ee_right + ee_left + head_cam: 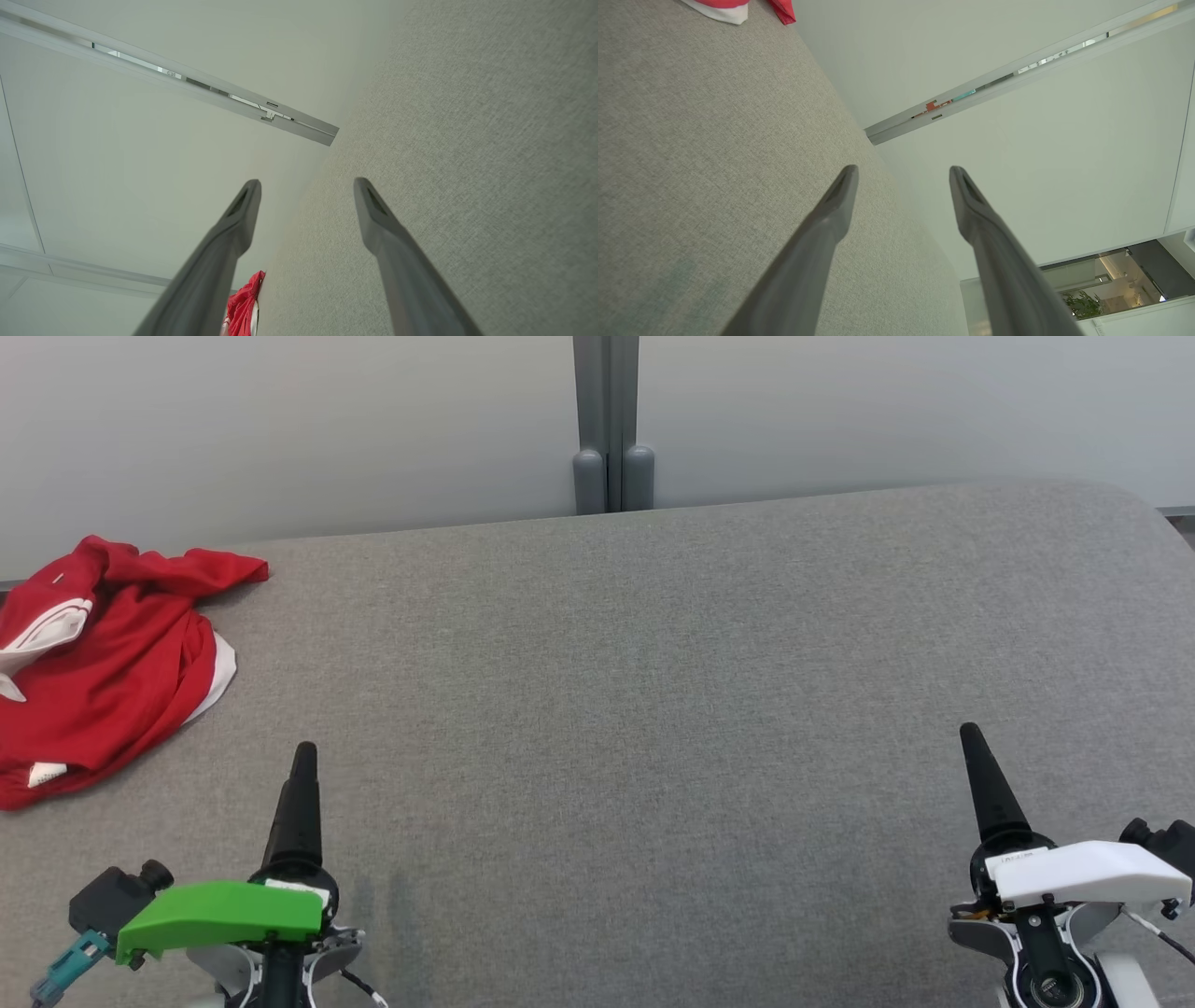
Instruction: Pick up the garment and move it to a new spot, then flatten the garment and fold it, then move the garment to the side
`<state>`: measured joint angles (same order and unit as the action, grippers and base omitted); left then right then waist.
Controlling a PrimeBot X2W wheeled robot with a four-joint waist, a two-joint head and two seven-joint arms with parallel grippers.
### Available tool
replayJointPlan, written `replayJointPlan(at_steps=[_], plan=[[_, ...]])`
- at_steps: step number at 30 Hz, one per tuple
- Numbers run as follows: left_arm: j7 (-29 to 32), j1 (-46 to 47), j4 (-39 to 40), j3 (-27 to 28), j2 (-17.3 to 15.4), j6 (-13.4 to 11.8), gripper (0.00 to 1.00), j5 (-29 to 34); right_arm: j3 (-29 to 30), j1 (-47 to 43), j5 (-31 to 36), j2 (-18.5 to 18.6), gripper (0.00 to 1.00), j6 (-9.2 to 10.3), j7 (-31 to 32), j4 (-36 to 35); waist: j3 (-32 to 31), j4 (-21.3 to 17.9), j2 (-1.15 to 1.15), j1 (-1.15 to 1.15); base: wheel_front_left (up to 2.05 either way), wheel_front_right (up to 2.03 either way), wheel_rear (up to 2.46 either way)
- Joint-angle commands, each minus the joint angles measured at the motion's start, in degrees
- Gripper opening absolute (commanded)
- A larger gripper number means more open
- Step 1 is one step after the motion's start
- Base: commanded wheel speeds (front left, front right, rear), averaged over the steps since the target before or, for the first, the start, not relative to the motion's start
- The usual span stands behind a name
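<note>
The red garment (103, 663) lay crumpled at the worktop's (597, 709) far left corner, its left part cut off by the picture's edge. The left gripper (903, 172) and right gripper (306, 184) hovered near the near edge, well apart, fingers pointing toward the far edge. Both were spread wide and empty.

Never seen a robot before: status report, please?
Left gripper, right gripper open, empty. Red shirt crumpled at far left, untouched. Nothing in the way.

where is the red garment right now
Head view: the garment lies crumpled at the far left edge of the grey surface, ahead of the left pincer.
</note>
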<state>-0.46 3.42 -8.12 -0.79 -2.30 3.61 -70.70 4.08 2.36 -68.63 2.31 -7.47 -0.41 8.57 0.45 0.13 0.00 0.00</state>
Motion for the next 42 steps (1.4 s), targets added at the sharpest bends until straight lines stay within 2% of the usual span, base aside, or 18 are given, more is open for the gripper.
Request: replayJointPlan(at_steps=[1,21,42], plan=[[-0.70,0.14,1.29,-0.80,-0.34,-0.50,1.00,2.99,-0.45,-0.03,2.77,0.29,1.00,-0.02,-0.75,-1.60,0.04,0.03,0.00,0.00,0.00,0.00,0.00],[-4.67,-1.26,0.75,-4.59,-0.46,-2.90,1.00,23.21,-2.52,-1.25,20.82,0.41,1.00,-0.02,-4.74,-3.11,0.34,0.28,0.00,0.00,0.00,0.00,0.00],[-8.13,-1.90,0.09,-7.66,-0.57,-4.68,1.00,36.93,-4.55,-2.23,35.37,0.51,1.00,-0.03,-8.18,-4.15,0.46,0.62,0.00,0.00,0.00,0.00,0.00]])
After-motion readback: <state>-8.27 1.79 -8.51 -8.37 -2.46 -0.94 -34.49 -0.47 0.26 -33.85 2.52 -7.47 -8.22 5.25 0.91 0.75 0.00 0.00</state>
